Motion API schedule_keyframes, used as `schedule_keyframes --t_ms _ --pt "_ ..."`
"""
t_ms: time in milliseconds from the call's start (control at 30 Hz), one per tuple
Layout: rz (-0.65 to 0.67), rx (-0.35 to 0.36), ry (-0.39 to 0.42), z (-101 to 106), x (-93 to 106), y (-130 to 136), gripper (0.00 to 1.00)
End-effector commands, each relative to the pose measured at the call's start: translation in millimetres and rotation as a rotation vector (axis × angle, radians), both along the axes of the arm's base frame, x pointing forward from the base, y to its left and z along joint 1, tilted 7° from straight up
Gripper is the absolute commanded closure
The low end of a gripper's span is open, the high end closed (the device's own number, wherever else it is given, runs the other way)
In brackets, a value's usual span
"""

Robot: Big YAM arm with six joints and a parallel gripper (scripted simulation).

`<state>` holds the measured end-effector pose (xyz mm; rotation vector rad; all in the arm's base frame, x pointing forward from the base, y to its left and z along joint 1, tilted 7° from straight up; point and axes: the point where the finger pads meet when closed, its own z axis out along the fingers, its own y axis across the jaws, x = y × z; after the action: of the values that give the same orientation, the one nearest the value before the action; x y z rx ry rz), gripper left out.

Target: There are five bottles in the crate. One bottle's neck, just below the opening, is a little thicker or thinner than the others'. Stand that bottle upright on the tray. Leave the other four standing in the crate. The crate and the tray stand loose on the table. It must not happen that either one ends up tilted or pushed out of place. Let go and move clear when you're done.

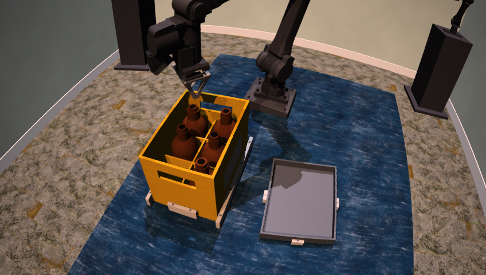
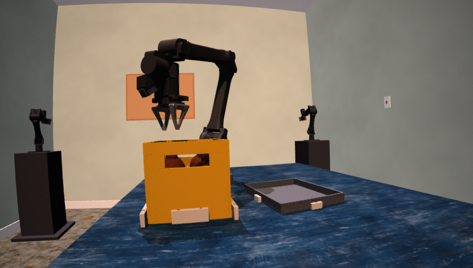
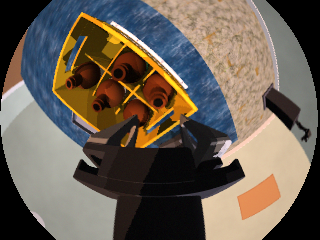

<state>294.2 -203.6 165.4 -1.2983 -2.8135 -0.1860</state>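
Observation:
The yellow crate (image 1: 153, 180) (image 2: 187, 189) (image 3: 75, 102) holds several brown bottles, all upright. In the top view they are a back left bottle (image 1: 194, 124), a back right bottle (image 1: 224, 126), a middle left bottle (image 1: 183, 145), a middle right bottle (image 1: 211, 152) and a front right bottle (image 1: 202, 166). The front left compartment has no bottle. I cannot tell which neck differs. My gripper (image 1: 196, 97) (image 2: 170, 128) (image 3: 158, 118) is open and empty, above the crate's back end, fingers pointing down. The grey tray (image 1: 300, 211) (image 2: 298, 194) is empty, right of the crate.
Pale blocks (image 1: 182, 209) (image 2: 189, 215) stand against the crate's sides, and smaller pale blocks (image 1: 297, 242) (image 2: 316, 205) against the tray. The arm's base (image 1: 271, 98) is behind and right of the crate. The crate's high walls surround the bottles.

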Motion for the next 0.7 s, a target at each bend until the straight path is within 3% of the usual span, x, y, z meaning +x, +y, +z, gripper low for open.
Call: schedule_keyframes --t_ms 0,133,167,267,667 --pt "-0.001 0.000 -0.002 -7 6.3 1 0.39" --pt "-0.004 0.001 -0.002 -10 5.8 0 0.39" --pt "-0.003 -0.035 -0.050 10 21.8 -12 0.39" --pt "-0.001 0.001 -0.002 -15 6.6 2 0.39" --pt "-0.004 -0.004 -0.009 -23 8.6 1 0.39"
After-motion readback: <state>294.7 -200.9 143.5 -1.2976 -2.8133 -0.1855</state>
